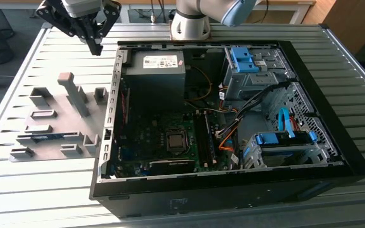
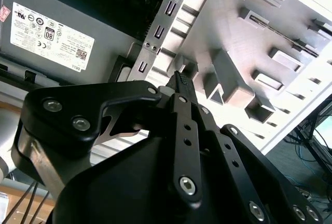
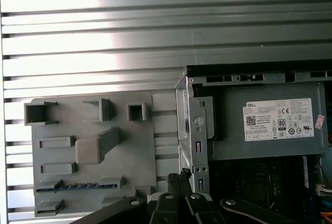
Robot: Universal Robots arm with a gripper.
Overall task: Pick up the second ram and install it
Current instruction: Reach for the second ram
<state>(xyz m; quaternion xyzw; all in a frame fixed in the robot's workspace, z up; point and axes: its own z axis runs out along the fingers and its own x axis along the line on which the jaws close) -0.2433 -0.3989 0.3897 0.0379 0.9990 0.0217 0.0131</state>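
Slatted metal table [image 1: 43,199] runs under everything, its near edge closest to the exterior camera. On it lies an open black computer case [image 1: 233,190], its motherboard [image 1: 150,137] exposed. A grey power supply [image 1: 154,76] with a white label sits at the far end, and blue-latched drive cages [image 1: 284,138] are on the exterior view's right. Beside the case, on the exterior view's left, a grey plastic holder plate [image 1: 62,128] rests flat on the table and carries raised blocks and one tall post [image 1: 74,95]; it shows in both wrist views [image 3: 140,151] [image 2: 244,42]. The arm's pale base [image 1: 192,23] stands beyond the case. The black gripper [image 1: 96,49] hangs above the table past the holder plate's far edge, near the case's far corner, its fingertips pressed together with nothing between them, as the first wrist view [image 3: 179,175] and second wrist view [image 2: 180,76] also show. The second ram [image 1: 43,137], a thin blue stick, lies in a slot near the holder plate's near end [image 3: 78,186], well apart from the gripper.
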